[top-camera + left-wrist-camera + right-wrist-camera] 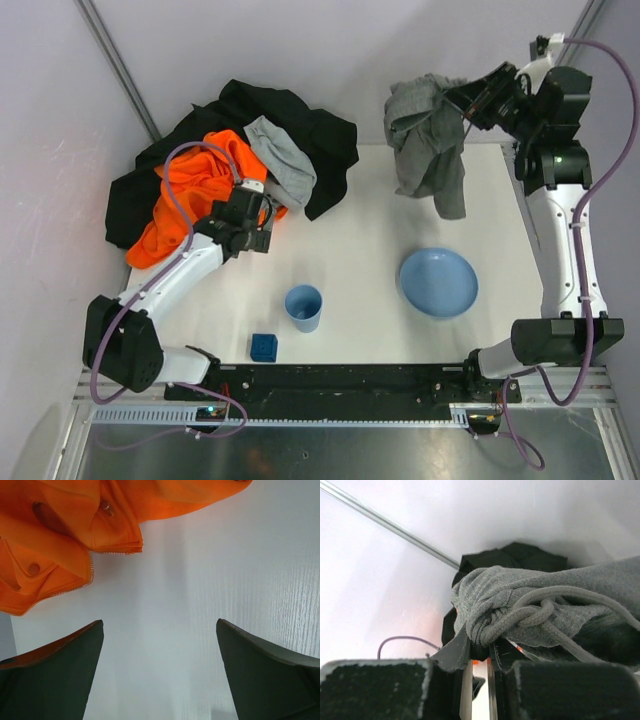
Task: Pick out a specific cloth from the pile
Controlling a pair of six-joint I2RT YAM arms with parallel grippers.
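At the white desk's [350, 255] far right, my right claw [464, 100] is clamped on the medium-dark grey soft fabric cloth [430, 150], dangling it well apart from the black, orange and grey clothes pile [300, 135] so nothing drags along. My left claw [160, 630] hovers beside the pile, spread apart.

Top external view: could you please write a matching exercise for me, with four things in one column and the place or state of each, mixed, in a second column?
Things:
1. dark grey cloth
2. blue cup
3. orange cloth
4. left end effector

Places or states:
A. open, over the bare table
B. lies in the pile
C. hangs from the shut right end effector
D. upright, between the blue block and the blue plate

Pairs: 1-C, 2-D, 3-B, 4-A
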